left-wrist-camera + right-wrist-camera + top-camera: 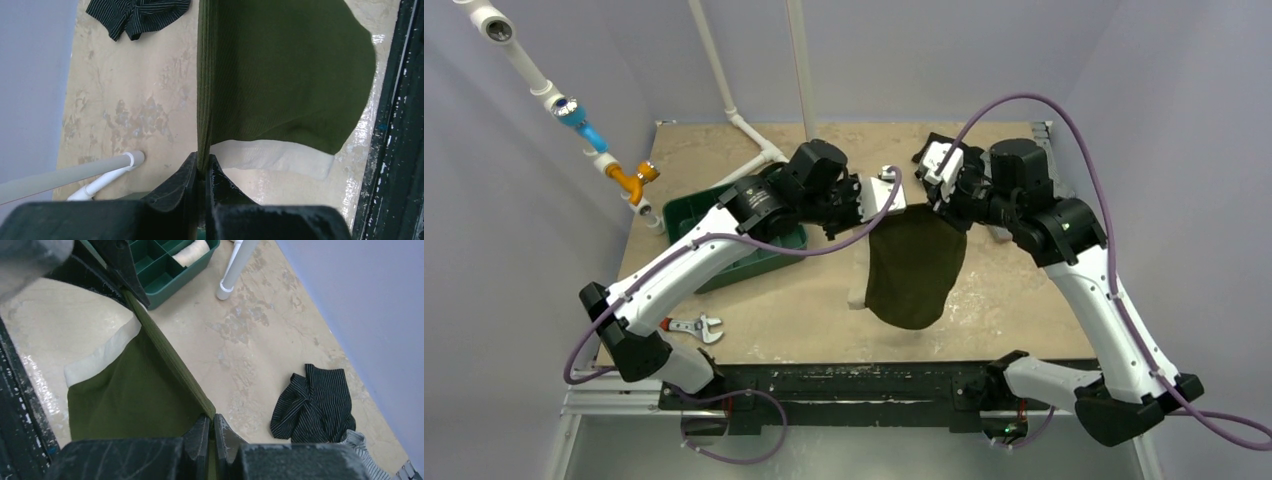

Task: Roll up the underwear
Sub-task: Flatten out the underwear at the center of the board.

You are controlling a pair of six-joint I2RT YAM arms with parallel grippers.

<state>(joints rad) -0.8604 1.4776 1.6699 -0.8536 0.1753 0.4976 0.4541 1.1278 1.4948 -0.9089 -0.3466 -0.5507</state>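
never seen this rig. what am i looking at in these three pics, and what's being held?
Two robot arms are bolted at the near edge of a table. The wide picture is from a fixed camera above and behind them; the other two are from cameras on each wrist, looking past that arm's own fingers.

The left end effector and the right end effector are both shut on the top edge of the underwear, a dark olive cloth with a cream waistband. It is stretched between them and hangs down toward the table.

Also on the table: a green divided bin with a cream roll inside, a black striped garment, a wrench near the left arm's base, and white pipes at the back left.
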